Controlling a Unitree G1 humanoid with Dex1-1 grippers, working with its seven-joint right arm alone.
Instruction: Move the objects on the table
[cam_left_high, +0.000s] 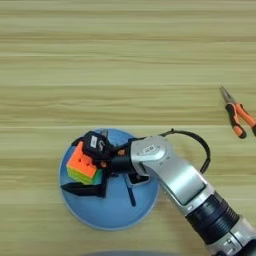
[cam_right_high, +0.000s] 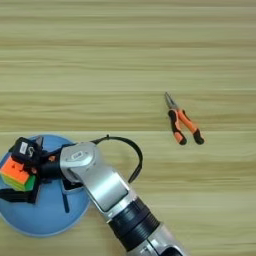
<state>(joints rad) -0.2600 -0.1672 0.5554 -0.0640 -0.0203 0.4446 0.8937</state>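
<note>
the black two-fingered end effector (cam_left_high: 82, 167) is open around the orange, yellow and green plastic puzzle cube (cam_left_high: 83, 167) over the round light-blue plate (cam_left_high: 112, 212) on the light-wood counter (cam_left_high: 125, 60). the cube is looking light, stiff and smooth, so holding it on flat opposite faces seems safest.

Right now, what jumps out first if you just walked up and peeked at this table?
First, the bright puzzle cube between the gripper's two black fingers, over the round light-blue plate near the table's front edge. A thin black stick lies on that plate too. Far right, orange-handled pliers lie alone on the wooden table.
</note>
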